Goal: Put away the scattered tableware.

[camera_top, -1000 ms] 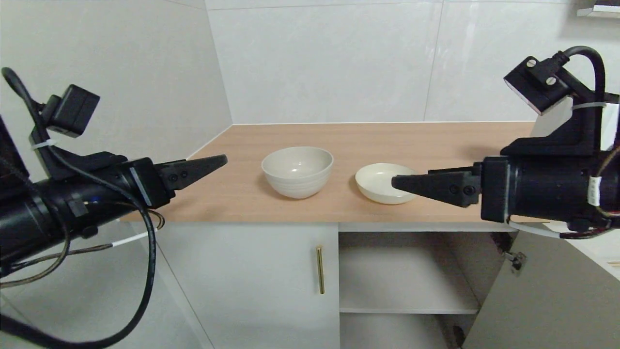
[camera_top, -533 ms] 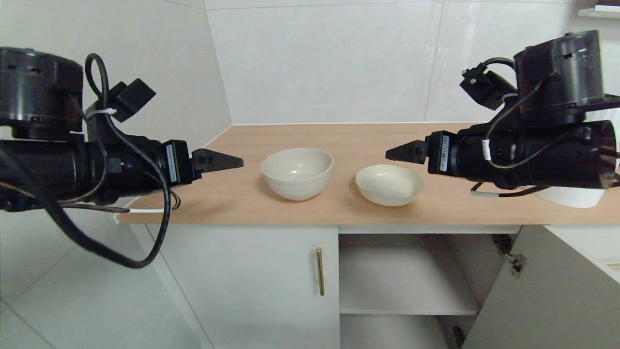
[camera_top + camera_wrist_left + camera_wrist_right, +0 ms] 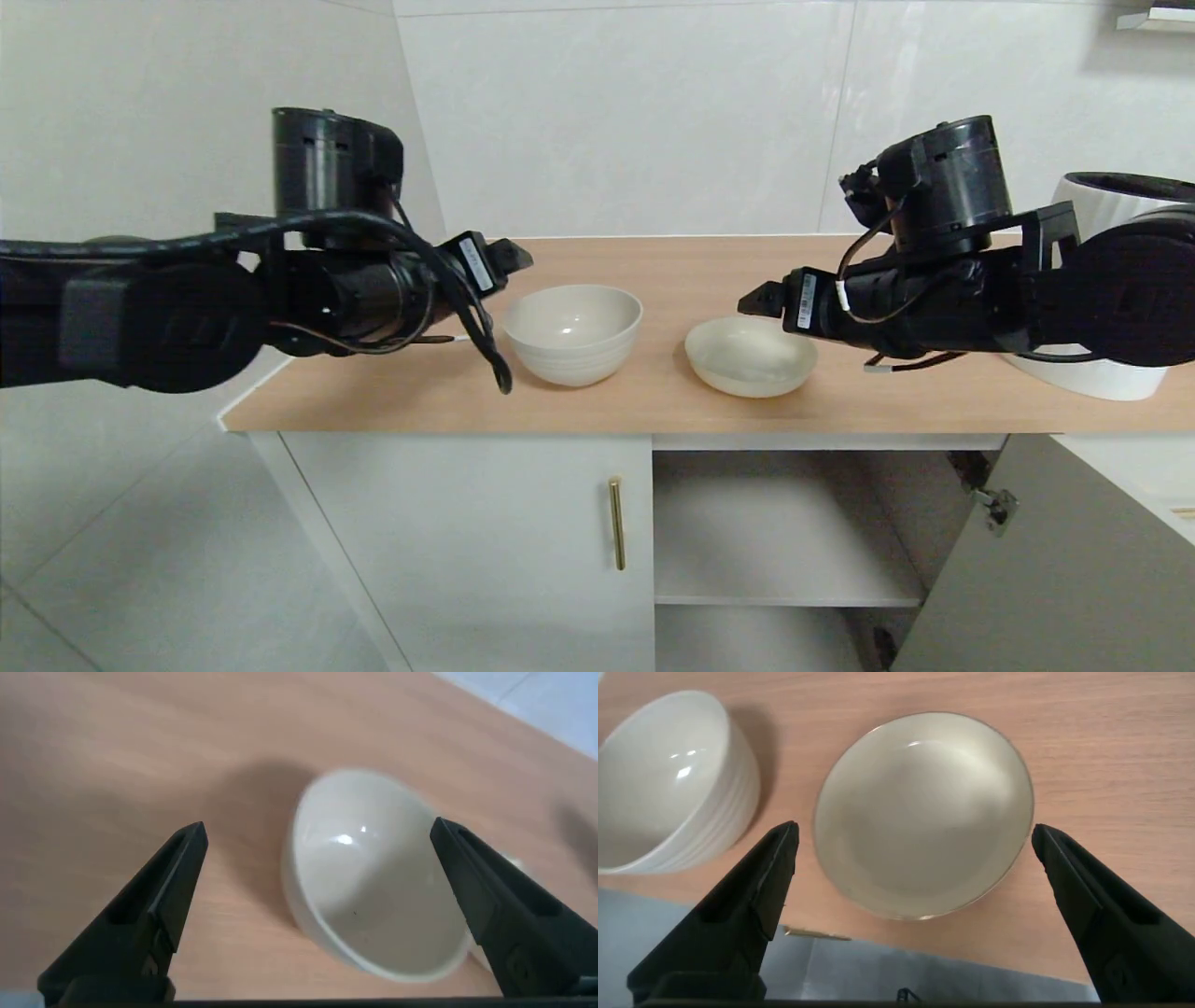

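Observation:
A deep white bowl stands on the wooden counter, with a shallow cream bowl to its right. My left gripper hovers just above and to the left of the deep bowl's rim. In the left wrist view that gripper is open, and the deep bowl lies below between its fingers. My right gripper hangs above the shallow bowl. It is open too, straddling the shallow bowl from above, with the deep bowl beside it.
A white ribbed container stands at the counter's right end behind my right arm. Below the counter, a cabinet bay with a shelf is open, its door swung out. The left door with a brass handle is shut. Tiled walls close the left and back.
Both arms have pushed forward over the counter and turned at the wrist. The left gripper moved right to the deep bowl; the right one settled over the shallow bowl.

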You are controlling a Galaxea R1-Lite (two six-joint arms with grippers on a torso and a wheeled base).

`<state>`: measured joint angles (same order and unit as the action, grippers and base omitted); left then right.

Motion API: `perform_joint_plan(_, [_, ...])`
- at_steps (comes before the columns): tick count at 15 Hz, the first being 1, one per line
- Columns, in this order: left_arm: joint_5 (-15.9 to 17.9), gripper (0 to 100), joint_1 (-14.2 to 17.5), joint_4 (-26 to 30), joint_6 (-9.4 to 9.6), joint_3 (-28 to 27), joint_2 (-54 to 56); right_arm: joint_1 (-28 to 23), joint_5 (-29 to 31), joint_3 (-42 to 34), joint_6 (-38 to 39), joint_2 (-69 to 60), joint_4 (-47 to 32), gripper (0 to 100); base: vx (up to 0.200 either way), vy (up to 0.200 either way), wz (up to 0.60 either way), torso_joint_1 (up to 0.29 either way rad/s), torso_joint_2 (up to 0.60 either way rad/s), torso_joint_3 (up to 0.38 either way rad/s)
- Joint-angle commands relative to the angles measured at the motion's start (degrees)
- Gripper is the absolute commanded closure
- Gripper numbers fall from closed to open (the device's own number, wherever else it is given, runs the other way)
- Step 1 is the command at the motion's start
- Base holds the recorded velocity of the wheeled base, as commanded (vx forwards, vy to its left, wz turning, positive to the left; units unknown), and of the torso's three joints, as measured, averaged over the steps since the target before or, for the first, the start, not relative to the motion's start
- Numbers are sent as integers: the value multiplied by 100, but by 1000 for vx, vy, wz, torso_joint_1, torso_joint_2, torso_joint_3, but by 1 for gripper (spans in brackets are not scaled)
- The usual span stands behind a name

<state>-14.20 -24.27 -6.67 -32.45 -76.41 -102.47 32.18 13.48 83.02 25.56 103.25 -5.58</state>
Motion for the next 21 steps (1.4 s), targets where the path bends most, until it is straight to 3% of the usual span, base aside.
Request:
perform_joint_plan(1, [-4, 0, -51, -19, 2, -14, -458, -10, 5, 4, 1, 46, 5, 0, 0, 0, 0, 0, 0, 0])
perform_joint_plan(5, [14, 0, -87, -19, -7, 3, -581, -19, 5, -5, 1, 28, 5, 0, 0, 0, 0, 0, 0, 0])
perform_joint_plan(6, [14, 100, -113, -10, 2, 21, -590, -19, 5, -5, 1, 28, 5, 0, 0, 0, 0, 0, 0, 0])
perform_joint_plan(15, [146, 100, -130, -10, 2, 188, -229, -19, 5, 13, -8, 72, -13, 0, 0, 0, 0, 0, 0, 0])
perform_joint_plan(21, [260, 100, -130, -10, 2, 320, -36, -133, 1007, 470, -34, 881, -329, 0, 0, 0, 0, 0, 0, 0])
